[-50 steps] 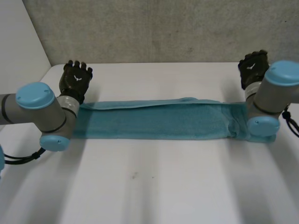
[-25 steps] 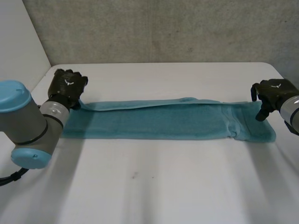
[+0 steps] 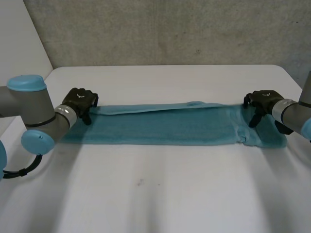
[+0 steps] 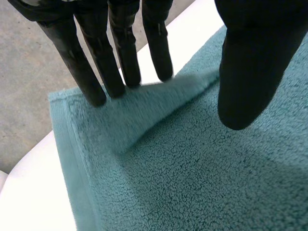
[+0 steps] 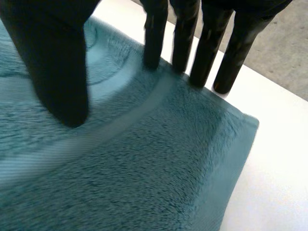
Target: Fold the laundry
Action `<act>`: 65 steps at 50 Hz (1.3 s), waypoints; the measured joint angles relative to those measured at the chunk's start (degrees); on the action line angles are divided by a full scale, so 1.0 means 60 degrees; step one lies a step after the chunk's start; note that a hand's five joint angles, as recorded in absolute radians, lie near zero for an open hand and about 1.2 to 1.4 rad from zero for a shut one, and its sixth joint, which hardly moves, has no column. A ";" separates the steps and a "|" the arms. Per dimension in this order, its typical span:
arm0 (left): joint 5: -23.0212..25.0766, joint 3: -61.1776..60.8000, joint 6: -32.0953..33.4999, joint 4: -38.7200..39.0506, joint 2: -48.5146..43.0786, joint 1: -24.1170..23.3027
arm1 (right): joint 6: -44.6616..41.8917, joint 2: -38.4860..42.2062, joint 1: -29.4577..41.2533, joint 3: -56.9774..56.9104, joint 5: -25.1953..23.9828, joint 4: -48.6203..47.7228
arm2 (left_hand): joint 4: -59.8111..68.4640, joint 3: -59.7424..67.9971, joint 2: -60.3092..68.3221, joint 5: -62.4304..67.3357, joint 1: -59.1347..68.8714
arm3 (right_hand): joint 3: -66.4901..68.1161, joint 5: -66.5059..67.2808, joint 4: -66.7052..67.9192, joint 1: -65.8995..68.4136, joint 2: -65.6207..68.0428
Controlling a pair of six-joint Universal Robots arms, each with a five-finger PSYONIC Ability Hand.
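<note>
On the white table (image 3: 160, 194), our towel (image 3: 165, 127) spans left hand (image 3: 80, 99) to right hand (image 3: 262, 99); straight, unclamped fingers (image 4: 122, 53) touch its far corners.

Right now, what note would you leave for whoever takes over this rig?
Left robot hand: open, straight fingertips on the far edge of the teal towel by its left-end corner, thumb apart over the cloth.
Right robot hand: open, fingertips on the far edge near the right-end corner, thumb over the cloth.
Done: the towel lies as a long strip across the white table, apparently folded lengthwise.
Left: nothing is pinched yet. Grasp both ends, then probably fold the strip shorter.
</note>
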 measured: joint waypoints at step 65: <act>-0.0512 -0.4193 0.0031 0.1116 0.3819 0.0183 | -0.2749 -0.3114 -0.3322 0.5504 0.1724 -0.3497 | -0.3685 -0.3590 -0.3673 -0.3576 -0.3660 | 0.6133 0.5737 0.6215 0.4751 0.6078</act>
